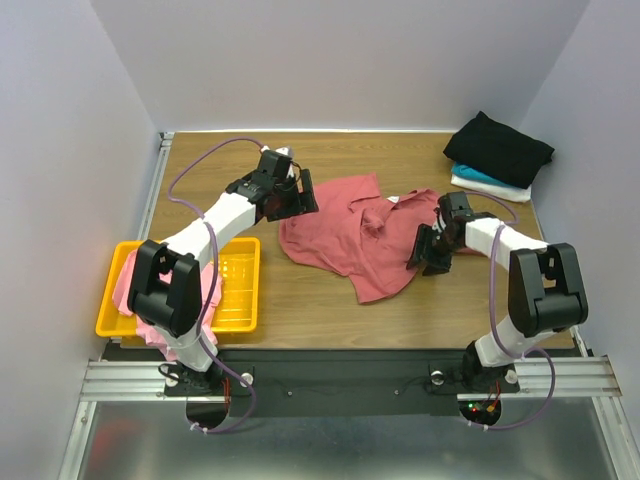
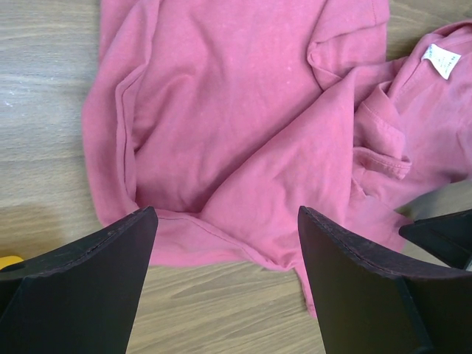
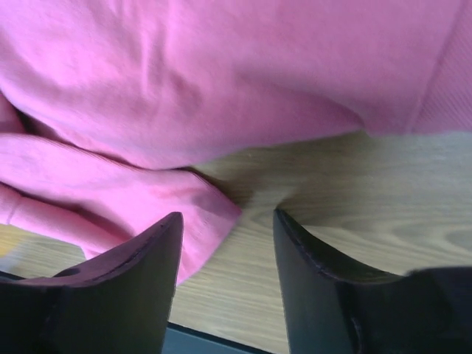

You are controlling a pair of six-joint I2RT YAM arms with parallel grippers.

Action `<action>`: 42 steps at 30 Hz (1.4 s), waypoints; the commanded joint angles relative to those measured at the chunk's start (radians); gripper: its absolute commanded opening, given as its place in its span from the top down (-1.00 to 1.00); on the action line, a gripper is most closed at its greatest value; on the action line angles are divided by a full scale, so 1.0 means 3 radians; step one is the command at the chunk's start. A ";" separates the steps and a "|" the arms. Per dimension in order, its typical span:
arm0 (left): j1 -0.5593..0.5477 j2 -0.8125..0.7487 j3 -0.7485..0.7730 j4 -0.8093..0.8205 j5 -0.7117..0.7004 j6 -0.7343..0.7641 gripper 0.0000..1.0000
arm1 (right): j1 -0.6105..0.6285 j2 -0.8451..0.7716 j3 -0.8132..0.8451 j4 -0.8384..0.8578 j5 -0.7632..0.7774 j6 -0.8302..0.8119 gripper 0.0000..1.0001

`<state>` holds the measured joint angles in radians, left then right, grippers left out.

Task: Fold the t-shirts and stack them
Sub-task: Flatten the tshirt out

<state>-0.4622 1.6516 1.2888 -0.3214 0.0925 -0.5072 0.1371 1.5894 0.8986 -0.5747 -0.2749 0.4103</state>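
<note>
Viewing from above: I see the dusty-red t-shirt (image 1: pixel 345 235) lying crumpled on the middle of the table (image 1: pixel 300 310), between my two arms.
Left gripper (image 1: pixel 300 200): hovers at the shirt's left edge, jaws wide apart, nothing in them.
Right gripper (image 1: pixel 428 255): sits low at the shirt's right edge.
Pink t-shirt (image 1: pixel 125 285): bunched in the yellow basket (image 1: pixel 238 290) at the near left, spilling over its near rim.
Black t-shirt (image 1: pixel 498 148): folded in the far right corner, on top of folded teal and white cloths (image 1: pixel 490 182).
Left wrist view: my fingers (image 2: pixel 96 273) stand wide apart over the red shirt's hem; a white neck label (image 2: pixel 441 60) shows at the upper right.
Right wrist view: jaws apart, clamping nothing; a folded edge of the red cloth lies just beside one finger, with bare wood by the other.
</note>
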 commanded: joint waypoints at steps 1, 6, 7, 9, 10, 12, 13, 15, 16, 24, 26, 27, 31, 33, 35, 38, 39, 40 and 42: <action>0.0042 -0.0131 -0.0021 -0.0013 -0.0078 -0.0017 -0.78 | -0.0012 0.0086 -0.0040 0.0310 -0.0122 -0.0059 -0.11; 0.0088 -0.0136 -0.0042 0.0008 -0.0088 -0.0017 -0.84 | -0.0012 0.0142 -0.0035 0.0356 -0.0219 -0.0064 0.16; 0.0114 -0.0121 -0.0042 0.0013 -0.0088 -0.0002 -0.84 | -0.0012 0.0158 -0.0045 0.0361 -0.0244 -0.0069 0.20; 0.0155 -0.0050 -0.0001 -0.0002 -0.0078 0.0044 -0.84 | -0.0017 0.0209 -0.0065 0.0392 -0.0361 -0.0069 0.36; 0.0155 -0.0014 0.0024 -0.0013 -0.0093 0.0080 -0.84 | -0.0012 0.0219 -0.0065 0.0407 -0.0403 -0.0069 0.43; 0.0155 0.0129 0.0188 -0.0084 -0.0185 0.0182 -0.84 | -0.0017 0.0260 -0.0070 0.0412 -0.0434 -0.0074 0.73; 0.0150 0.0246 0.0305 -0.0105 -0.0267 0.0218 -0.85 | -0.0017 0.0255 -0.0065 0.0407 -0.0424 -0.0074 0.84; 0.0155 0.0359 0.0418 -0.0125 -0.0364 0.0284 -0.86 | -0.0017 0.0224 -0.0070 0.0407 -0.0413 -0.0069 0.99; 0.0150 0.0476 0.0474 -0.0135 -0.0410 0.0335 -0.86 | -0.0017 0.0204 -0.0075 0.0407 -0.0408 -0.0059 0.99; 0.0155 0.0993 0.1026 -0.0105 -0.0584 0.0468 -0.84 | -0.0012 0.0066 -0.0101 0.0382 -0.0393 -0.0033 0.99; 0.0155 0.1121 0.1149 -0.0100 -0.0615 0.0489 -0.77 | -0.0012 0.0050 -0.0096 0.0371 -0.0388 -0.0033 0.99; 0.0155 0.1157 0.1190 -0.0084 -0.0615 0.0504 -0.74 | -0.0012 0.0040 -0.0091 0.0361 -0.0388 -0.0033 0.99; 0.0155 0.1402 0.1395 -0.0115 -0.0661 0.0535 -0.64 | -0.0017 0.0025 -0.0076 0.0346 -0.0372 -0.0038 0.99; 0.0155 0.1479 0.1507 -0.0140 -0.0661 0.0560 -0.58 | -0.0012 0.0035 -0.0065 0.0331 -0.0357 -0.0038 0.99; 0.0155 0.1576 0.1599 -0.0151 -0.0646 0.0576 -0.52 | -0.0012 0.0035 -0.0060 0.0331 -0.0357 -0.0043 0.99; 0.0155 0.1689 0.1681 -0.0222 -0.0646 0.0581 -0.47 | -0.0012 0.0050 -0.0040 0.0320 -0.0347 -0.0048 0.99; 0.0155 0.1709 0.1717 -0.0232 -0.0656 0.0581 -0.44 | -0.0017 0.0055 -0.0035 0.0315 -0.0342 -0.0048 0.99; 0.0155 0.1725 0.1722 -0.0243 -0.0666 0.0586 -0.42 | -0.0012 0.0061 -0.0035 0.0315 -0.0342 -0.0048 0.99; 0.0155 0.1755 0.1743 -0.0233 -0.0666 0.0591 -0.26 | -0.0012 0.0066 -0.0029 0.0315 -0.0342 -0.0053 0.99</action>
<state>-0.4171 2.1830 1.7557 -0.3687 -0.0841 -0.3477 0.1364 1.6344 0.8806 -0.4755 -0.3893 0.3996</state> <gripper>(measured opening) 0.667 0.021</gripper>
